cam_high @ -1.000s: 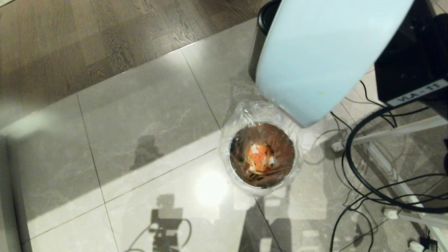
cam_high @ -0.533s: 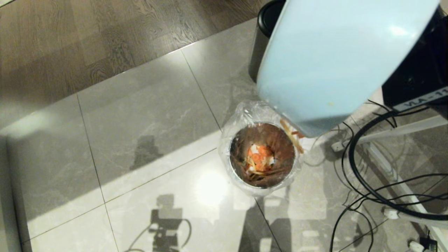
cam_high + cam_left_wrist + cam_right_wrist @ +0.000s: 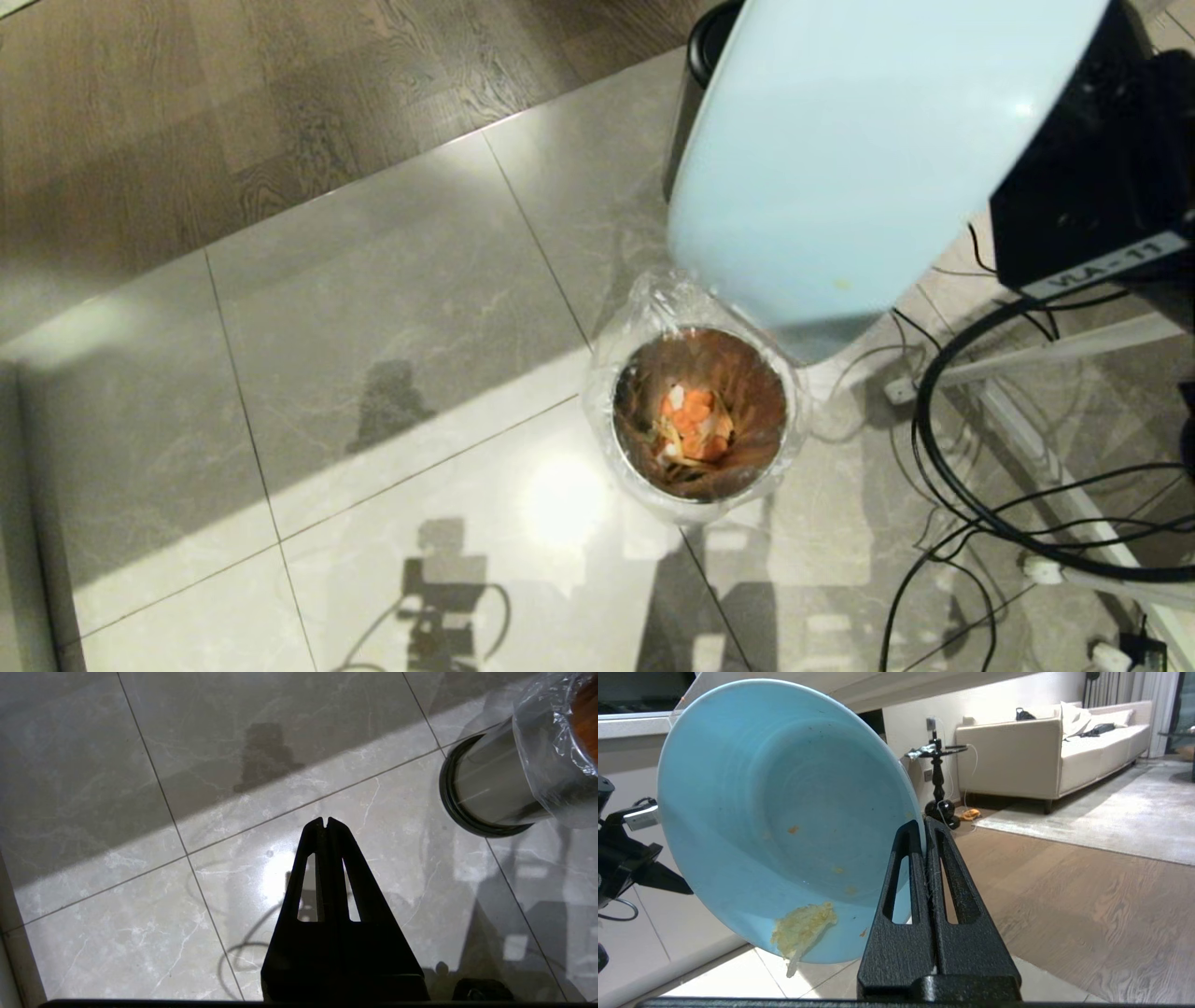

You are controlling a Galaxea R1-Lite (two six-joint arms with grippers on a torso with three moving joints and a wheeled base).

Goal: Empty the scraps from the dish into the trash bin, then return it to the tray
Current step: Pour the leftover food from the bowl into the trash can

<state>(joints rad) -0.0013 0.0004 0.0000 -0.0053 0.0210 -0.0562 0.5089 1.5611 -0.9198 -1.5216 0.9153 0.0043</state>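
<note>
open floor (image 3: 373, 308) left of trash bin (image 3: 698, 411); cables (image 3: 971, 485) right

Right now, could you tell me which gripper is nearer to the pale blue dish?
Right. The right gripper is shut on the dish's rim above the trash bin; the left gripper hangs shut over bare floor beside the bin.

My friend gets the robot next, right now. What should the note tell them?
Right pincer: shut on the rim of the pale blue dish, holding it tipped on edge above the lined trash bin.
Left pincer: shut, empty, parked over the floor tiles beside the bin.
Done: carrot slices and pale bits lie in the bin.
Left: a yellowish clump clings near the dish's lower rim; shake it off, then return the dish to the tray, which is out of view.
</note>
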